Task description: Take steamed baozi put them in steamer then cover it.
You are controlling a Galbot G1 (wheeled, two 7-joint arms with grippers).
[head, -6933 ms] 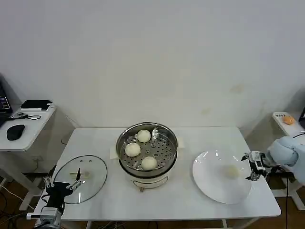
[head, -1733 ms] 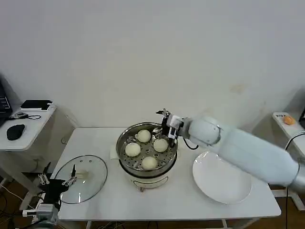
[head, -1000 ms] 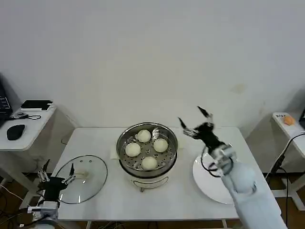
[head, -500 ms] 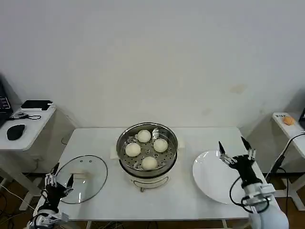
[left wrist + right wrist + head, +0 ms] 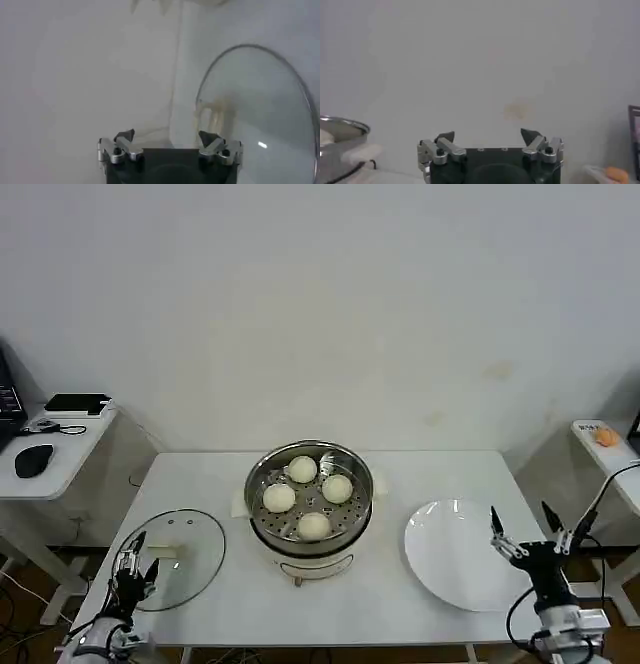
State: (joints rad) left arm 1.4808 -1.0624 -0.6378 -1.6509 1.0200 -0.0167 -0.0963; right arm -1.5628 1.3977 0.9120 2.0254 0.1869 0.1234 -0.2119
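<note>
White wall backs a white desk (image 5: 400, 594) that carries everything in play. At the middle of the desk stands the steamer (image 5: 309, 502), a shiny steel pot on a white base, with its perforated tray showing. Four steamed baozi (image 5: 314, 526) sit on that tray, pale and round, spaced in a loose ring: one toward the wall, one toward the robot's right, one toward its left and one nearest the robot. None of them touches another. The pot is uncovered. The cover (image 5: 175, 557) lies flat on the desk to the steamer's left, near the desk's front left corner, clear glass with a thin metal rim and a white handle at its centre. In the left wrist view the cover (image 5: 260, 115) fills one side, with its pale handle seen through the glass. A white plate (image 5: 462, 556) rests on the desk to the steamer's right, bare, well apart from the pot. The left claw (image 5: 130, 569) is well above the desk, over the left edge of the cover, its fingers spread apart and holding nothing; the left wrist view shows the left claw (image 5: 170, 142) with both fingertips wide of each other. The right claw (image 5: 535, 542) is held high above the desk, to the right of the plate, fingers splayed wide and empty, pointing up toward the wall.
</note>
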